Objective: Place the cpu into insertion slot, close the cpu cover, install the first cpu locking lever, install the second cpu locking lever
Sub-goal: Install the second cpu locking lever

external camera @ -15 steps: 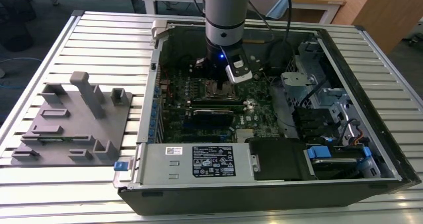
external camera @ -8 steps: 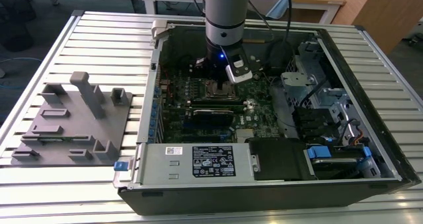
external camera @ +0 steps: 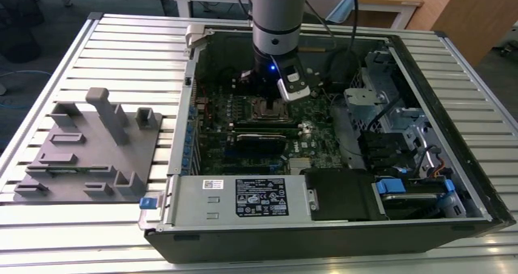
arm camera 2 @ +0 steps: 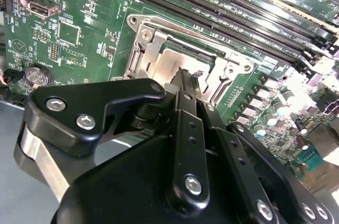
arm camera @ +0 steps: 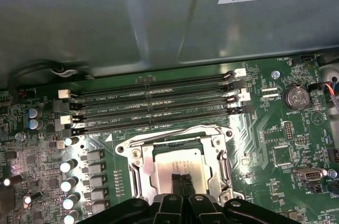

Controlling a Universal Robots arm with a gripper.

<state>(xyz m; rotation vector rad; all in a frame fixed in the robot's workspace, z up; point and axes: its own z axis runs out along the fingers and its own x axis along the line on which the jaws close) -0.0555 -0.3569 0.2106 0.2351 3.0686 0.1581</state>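
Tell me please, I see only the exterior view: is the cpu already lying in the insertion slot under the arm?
Observer: Yes. In the first wrist view the cpu sits in the insertion slot, with its silver top showing.
Operator: And the cpu cover?
Observer: The cpu cover lies flat and frames the cpu.
Operator: How do the jaws stand?
Observer: In the second wrist view the gripper has its jaws shut together, with the tips over the cpu.
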